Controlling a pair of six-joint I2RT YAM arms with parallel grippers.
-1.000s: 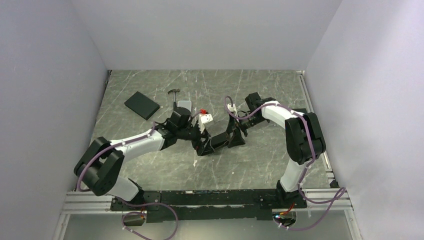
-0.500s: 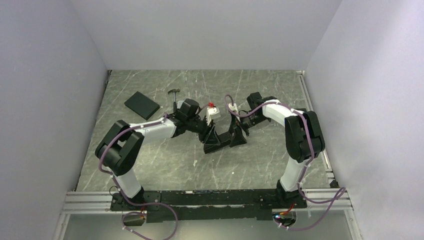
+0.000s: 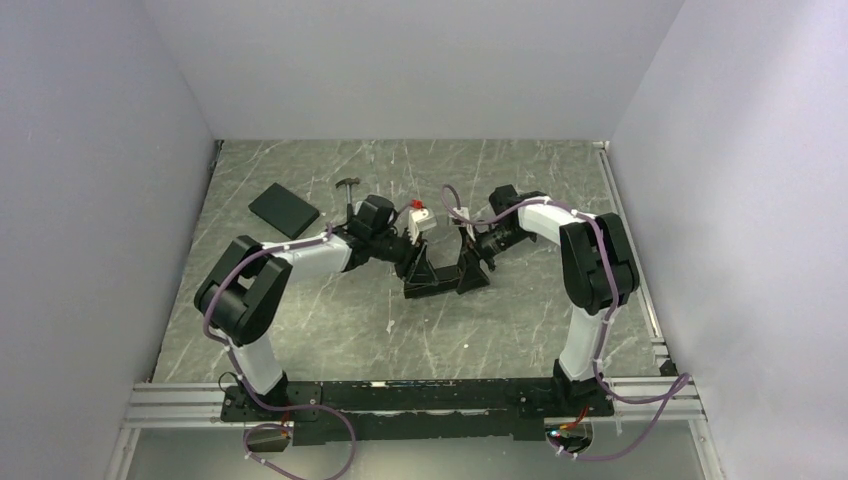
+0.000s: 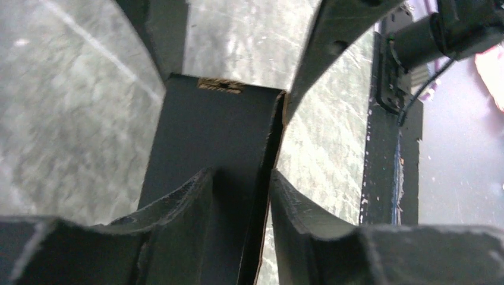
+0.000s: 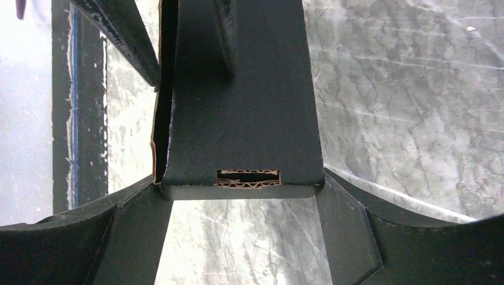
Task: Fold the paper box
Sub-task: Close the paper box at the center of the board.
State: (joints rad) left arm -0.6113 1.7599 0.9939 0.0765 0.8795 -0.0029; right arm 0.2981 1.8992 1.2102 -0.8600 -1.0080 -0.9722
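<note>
I see left pincer (image 4: pixel 241 178) partly open around side edge of paper box (image 3: pixel 440 283). Right pincer (image 5: pixel 241 184) clamps opposite wall across its width. Box is held up between both pincers, above desk (image 3: pixel 500 330). My judgement: about half done, two walls raised. Other flaps, tabs and lid not yet folded.

Plain, matte, pale lavender-white walls (image 3: pixel 400 60) close in on three sides around a grey-green marble-patterned tabletop (image 3: pixel 330 340) streaked with white veins, softly and evenly lit, with silver aluminium rails (image 3: pixel 170 405) running along its near edge.
</note>
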